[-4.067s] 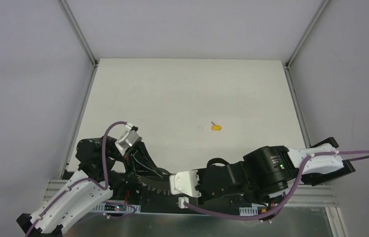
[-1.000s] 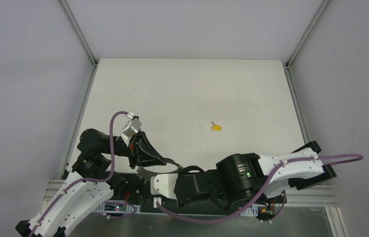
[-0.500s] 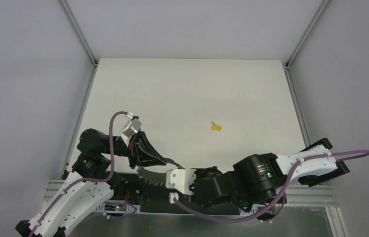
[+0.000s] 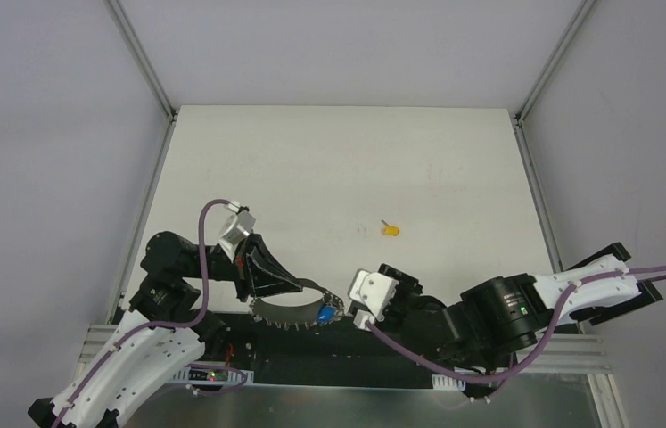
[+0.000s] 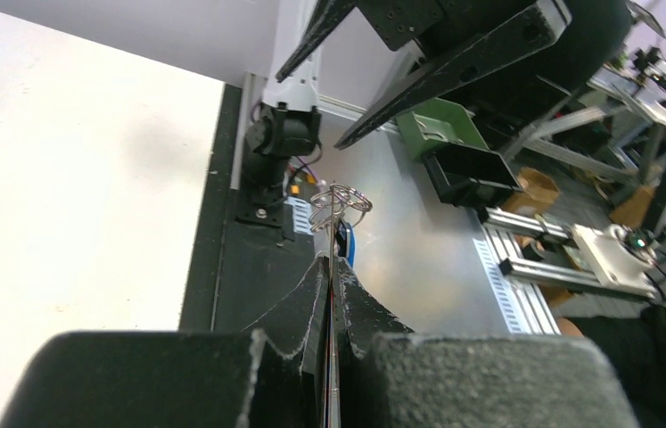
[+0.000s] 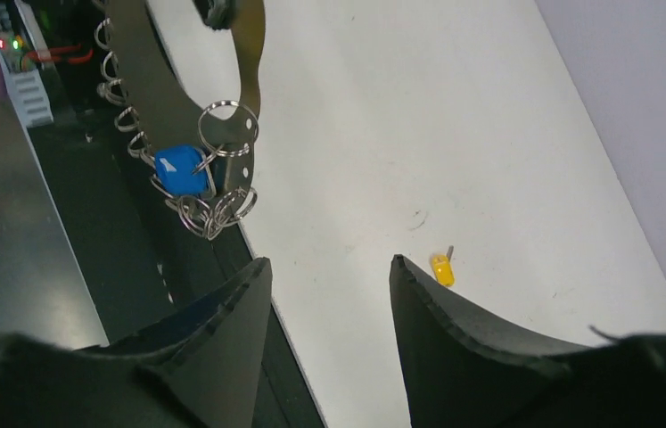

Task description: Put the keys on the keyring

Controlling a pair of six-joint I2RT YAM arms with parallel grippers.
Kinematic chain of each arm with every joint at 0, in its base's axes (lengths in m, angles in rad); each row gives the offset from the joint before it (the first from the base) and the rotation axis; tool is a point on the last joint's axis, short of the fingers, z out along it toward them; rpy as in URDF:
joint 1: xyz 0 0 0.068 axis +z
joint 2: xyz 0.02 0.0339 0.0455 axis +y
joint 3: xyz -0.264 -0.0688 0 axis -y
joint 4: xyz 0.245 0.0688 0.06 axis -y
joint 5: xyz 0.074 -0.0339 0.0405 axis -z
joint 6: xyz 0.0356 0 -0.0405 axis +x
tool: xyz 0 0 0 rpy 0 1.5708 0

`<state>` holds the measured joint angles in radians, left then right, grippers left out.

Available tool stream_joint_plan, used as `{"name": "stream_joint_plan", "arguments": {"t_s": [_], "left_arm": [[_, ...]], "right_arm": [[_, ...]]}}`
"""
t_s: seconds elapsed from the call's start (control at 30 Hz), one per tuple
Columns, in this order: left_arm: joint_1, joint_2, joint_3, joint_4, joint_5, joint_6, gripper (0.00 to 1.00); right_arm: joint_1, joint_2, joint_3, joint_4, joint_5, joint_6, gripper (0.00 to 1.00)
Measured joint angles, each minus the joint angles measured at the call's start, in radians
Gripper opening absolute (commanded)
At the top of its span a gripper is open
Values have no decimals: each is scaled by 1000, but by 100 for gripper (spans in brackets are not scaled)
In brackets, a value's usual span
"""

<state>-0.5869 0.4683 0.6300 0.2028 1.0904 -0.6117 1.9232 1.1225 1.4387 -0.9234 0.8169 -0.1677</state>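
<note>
My right gripper [image 6: 329, 264] is spread, empty; yellow key [image 4: 390, 231] lies far and slightly right of it; left gripper [image 4: 298, 287] pinches the keyring [image 6: 146, 89].

I see a white table [image 4: 311, 160]. Its top is flat and plain. One little yellow key [image 4: 390, 231] lies on it, a bit to the right of the middle, all by itself. The head of the key is yellow. A short thin metal bit sticks out of it and points to the far left side. Just to the left of the key I can see a small faint mark [image 4: 361, 229] on the white top. Silver rails [image 4: 143, 209] run down the left and right sides of the table. Along the near edge there is a black strip [image 5: 222, 267].
</note>
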Motion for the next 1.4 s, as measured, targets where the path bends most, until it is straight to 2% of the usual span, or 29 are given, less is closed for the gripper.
{"name": "stream_joint_plan", "arguments": {"t_s": [0.23,0.53,0.73,0.9,1.4], "left_arm": [[0,-35,4,-96,-127,71,0],[0,-112,14,-174,-236,89,0],[0,-145,35,-202,-241,89,0],[0,-158,36,-216,-243,90,0],[0,-172,36,-243,-256,103,0]], "right_arm": [[0,-131,-191,259,109,11,54],[0,-70,-271,484,119,-48,53],[0,-41,-272,552,122,-108,51],[0,-41,-272,596,137,-141,45],[0,-8,-272,620,169,-168,45]]}}
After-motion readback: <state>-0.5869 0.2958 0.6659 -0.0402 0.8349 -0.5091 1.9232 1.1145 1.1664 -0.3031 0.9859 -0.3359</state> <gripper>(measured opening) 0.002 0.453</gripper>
